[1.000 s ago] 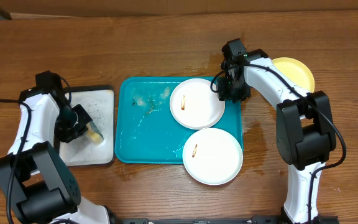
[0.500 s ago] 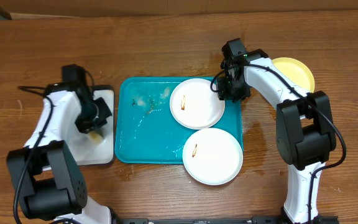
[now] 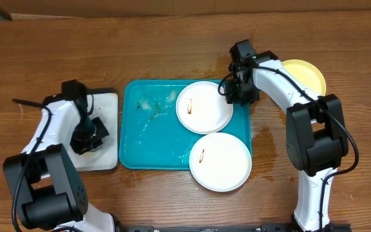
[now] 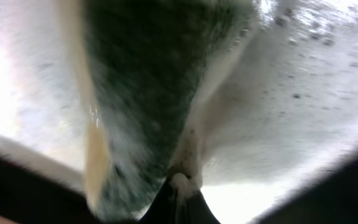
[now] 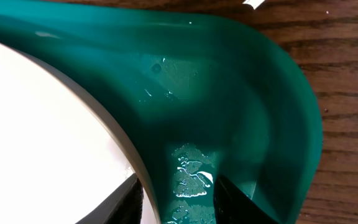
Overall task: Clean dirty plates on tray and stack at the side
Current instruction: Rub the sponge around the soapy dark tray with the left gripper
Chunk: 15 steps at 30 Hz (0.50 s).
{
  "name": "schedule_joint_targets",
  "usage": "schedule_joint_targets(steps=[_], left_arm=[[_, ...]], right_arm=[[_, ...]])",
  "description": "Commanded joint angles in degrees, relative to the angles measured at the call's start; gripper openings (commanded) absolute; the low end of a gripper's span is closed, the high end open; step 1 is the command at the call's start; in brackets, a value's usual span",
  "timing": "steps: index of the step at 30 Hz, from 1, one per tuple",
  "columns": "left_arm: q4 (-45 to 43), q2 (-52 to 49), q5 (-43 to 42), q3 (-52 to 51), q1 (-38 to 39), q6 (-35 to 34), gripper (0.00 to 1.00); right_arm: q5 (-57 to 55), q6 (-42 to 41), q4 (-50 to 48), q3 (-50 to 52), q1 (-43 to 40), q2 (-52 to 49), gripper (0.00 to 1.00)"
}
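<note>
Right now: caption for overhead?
Two smeared white plates on teal tray, yellow plate aside, left jaws holding sponge at white tray.

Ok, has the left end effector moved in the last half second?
Yes. Over the small white tray, the left end effector slid toward the robot's base and slightly away from the blue tray.

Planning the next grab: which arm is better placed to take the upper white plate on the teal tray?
Right, probably: the right gripper is at the upper white plate's rim, jaws apart. The left gripper is shut on a sponge over the small white tray.
</note>
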<state>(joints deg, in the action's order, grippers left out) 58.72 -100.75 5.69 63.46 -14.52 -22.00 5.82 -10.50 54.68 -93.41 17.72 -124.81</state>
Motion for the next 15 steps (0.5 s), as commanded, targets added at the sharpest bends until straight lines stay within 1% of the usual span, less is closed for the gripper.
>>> schedule_joint_targets(steps=[1, 3, 4, 5, 6, 9, 10, 12, 15], left_arm=[[0.85, 0.92, 1.36, 1.27, -1.64, -0.81, 0.04], [0.66, 0.92, 1.33, 1.27, -2.14, -0.79, 0.05], [0.15, 0.92, 1.25, 1.29, -2.32, -0.76, 0.07], [-0.61, 0.92, 0.61, 1.31, -2.36, -0.68, 0.12], [-1.53, 0.92, -0.20, 1.33, -2.38, -0.50, 0.20], [-3.10, 0.92, -3.48, 1.73, -2.49, 0.83, 0.53], [-3.15, 0.92, -4.37, 2.19, -2.51, 1.18, 0.56], [-2.75, 0.92, -5.38, 3.91, -2.51, 2.38, 0.58], [0.81, 0.92, -5.09, 7.78, -2.51, 2.73, 0.61]], right_arm=[[0.44, -0.15, -0.24, 0.13, 0.22, 1.42, 0.39], [0.42, -0.15, -0.24, 0.13, 0.22, 1.42, 0.39], [0.42, -0.15, -0.24, 0.13, 0.22, 1.42, 0.43], [0.42, -0.15, -0.35, 0.13, 0.22, 1.42, 0.47], [0.42, -0.15, -0.48, 0.13, 0.22, 1.42, 0.51], [0.44, -0.17, -1.09, 0.13, 0.22, 1.42, 0.57], [0.44, -0.17, -1.20, 0.13, 0.22, 1.42, 0.57], [0.44, -0.17, -1.42, 0.13, 0.22, 1.42, 0.57], [0.44, -0.15, -1.97, 0.13, 0.22, 1.42, 0.57]])
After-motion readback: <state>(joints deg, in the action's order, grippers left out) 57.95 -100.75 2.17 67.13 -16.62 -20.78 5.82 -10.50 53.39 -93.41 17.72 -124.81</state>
